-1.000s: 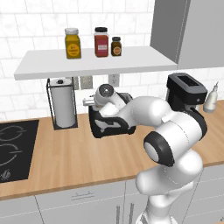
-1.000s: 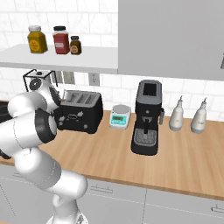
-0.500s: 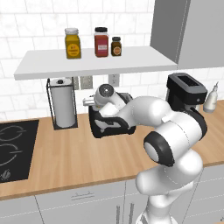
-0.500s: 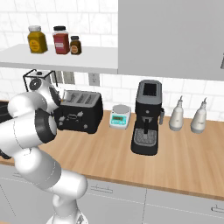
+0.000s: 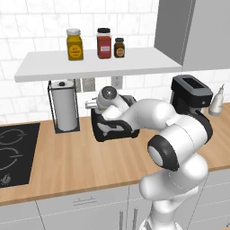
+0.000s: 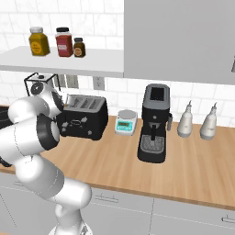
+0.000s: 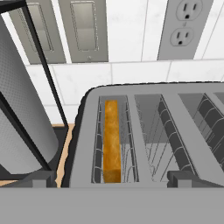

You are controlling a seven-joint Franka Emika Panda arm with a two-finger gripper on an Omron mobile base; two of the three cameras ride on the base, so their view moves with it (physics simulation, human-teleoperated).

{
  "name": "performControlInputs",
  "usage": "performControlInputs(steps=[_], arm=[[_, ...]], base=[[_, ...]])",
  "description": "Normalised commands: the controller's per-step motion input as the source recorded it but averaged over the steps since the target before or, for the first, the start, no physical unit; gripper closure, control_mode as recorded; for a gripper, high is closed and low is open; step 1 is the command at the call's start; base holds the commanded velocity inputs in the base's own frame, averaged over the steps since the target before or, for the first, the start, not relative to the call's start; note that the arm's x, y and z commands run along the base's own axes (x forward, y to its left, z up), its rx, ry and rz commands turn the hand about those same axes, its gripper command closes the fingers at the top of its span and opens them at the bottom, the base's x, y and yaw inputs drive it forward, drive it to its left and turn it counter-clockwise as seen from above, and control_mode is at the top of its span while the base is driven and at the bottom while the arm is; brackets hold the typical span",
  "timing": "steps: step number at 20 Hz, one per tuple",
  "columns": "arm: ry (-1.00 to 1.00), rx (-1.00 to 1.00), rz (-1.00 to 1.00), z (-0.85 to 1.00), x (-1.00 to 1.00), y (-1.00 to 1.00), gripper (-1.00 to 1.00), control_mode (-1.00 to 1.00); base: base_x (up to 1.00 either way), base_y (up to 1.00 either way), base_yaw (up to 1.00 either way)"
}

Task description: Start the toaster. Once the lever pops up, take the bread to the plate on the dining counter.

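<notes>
Nothing's budged since a second ago as far as I can see, arm's parked over the toaster (image 6: 83,117) same as before. Gripper (image 7: 112,183) is wide open with nothing in it, looking straight down into the slots. Bread (image 7: 112,140) sits deep in the left slot, crust edge up. So I reckon I'm at the waiting step: next I need to hold still until the lever pops up.

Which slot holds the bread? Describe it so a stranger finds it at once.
On the wooden worktop, beside the paper towel roll, stands the black toaster. The bread sits in the slot nearest that roll, its golden-brown crust edge showing; the neighbouring slots hold only bare wire racks.
</notes>
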Motion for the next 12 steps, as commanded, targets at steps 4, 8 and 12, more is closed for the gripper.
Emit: performControlInputs(steps=[4,8,12], arm=[[0.00,0.00,0.00,0.00,0.00,0.00,-1.00,-1.00],[0.00,0.00,0.00,0.00,0.00,0.00,-1.00,-1.00],[0.00,0.00,0.00,0.00,0.00,0.00,-1.00,-1.00]], base=[[0.00,0.00,0.00],[0.00,0.00,0.00],[0.00,0.00,0.00]])
